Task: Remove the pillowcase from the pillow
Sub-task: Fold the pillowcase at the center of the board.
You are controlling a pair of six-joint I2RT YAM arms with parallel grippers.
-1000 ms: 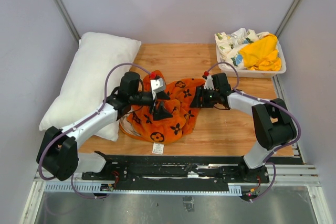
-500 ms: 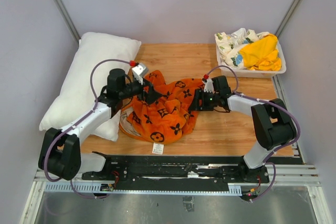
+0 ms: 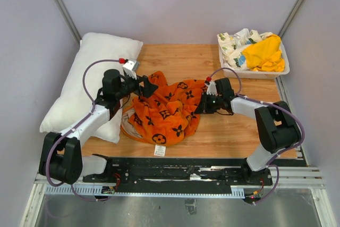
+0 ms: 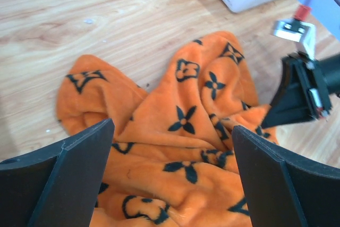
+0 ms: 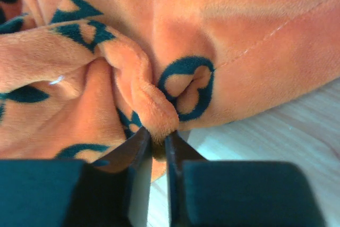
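A light wooden tabletop point(image 3: 175, 57) is being shown from above, closed in by plain grey walls, with a black rail point(image 3: 175, 171) running along its lower edge. A white plastic bin point(image 3: 256, 72) is sitting at the upper right of the overhead frame, filled by a plain yellow cloth point(image 3: 264, 54) and a white floral-print cloth point(image 3: 234, 43).

The big plump white pillow point(image 3: 90, 73) is lying bare along the left wall. Its lower edge is being hidden by the left arm. The bright orange pillowcase with black flower and circle motifs point(image 3: 164, 112) is lying crumpled at the middle of the table, just beside the pillow, with pale lining showing at its lower left edge.

The left gripper point(image 3: 147, 86) is being held above the upper left part of the pillowcase with its jaws spread wide and nothing between them. In the left wrist view only the inner faces of its fingers point(image 4: 69, 179) are being shown, and the bin is being cut off at the top edge.

The right gripper point(image 3: 200, 104) is being pressed against the right edge of the pillowcase, and a narrow fold of orange fabric is being pinched between its nearly closed jaws. The pinched part is lying in shadow. A small white tag point(image 3: 159, 151) is lying below the pillowcase; its print is too small to be read.
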